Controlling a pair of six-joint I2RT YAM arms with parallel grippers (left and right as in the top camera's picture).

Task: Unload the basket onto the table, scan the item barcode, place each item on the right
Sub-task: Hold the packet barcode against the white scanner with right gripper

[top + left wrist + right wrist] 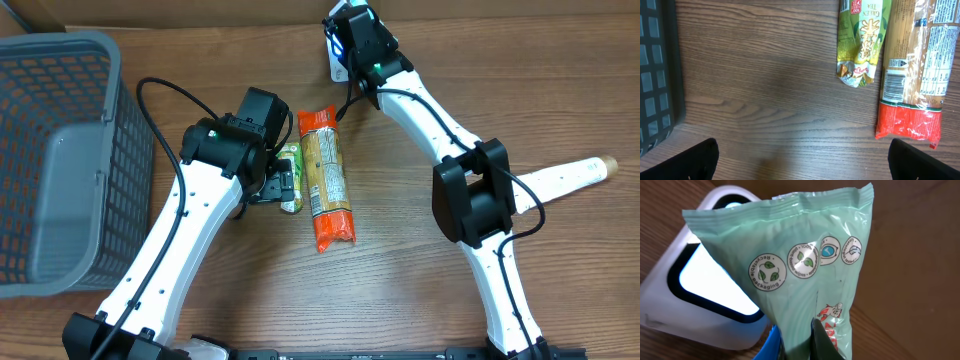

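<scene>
The green packet [805, 270] fills the middle of the right wrist view, standing tall from bottom to top. The right tool [797, 347] at the bottom edge is closed tight on its lower end. The white scanner [705, 300] sits at the left of the frame, just behind the packet, its bright window partly covered. No barcode shows on this side, so it may face the scanner. The left tool [807, 167] hangs wide open over the worktop [765, 75], holding nothing, well apart from the scanner.

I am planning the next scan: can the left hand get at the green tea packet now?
Probably yes. The left hand is open close to the green tea packet, and nothing covers it; only the pasta pack lies alongside.
</scene>
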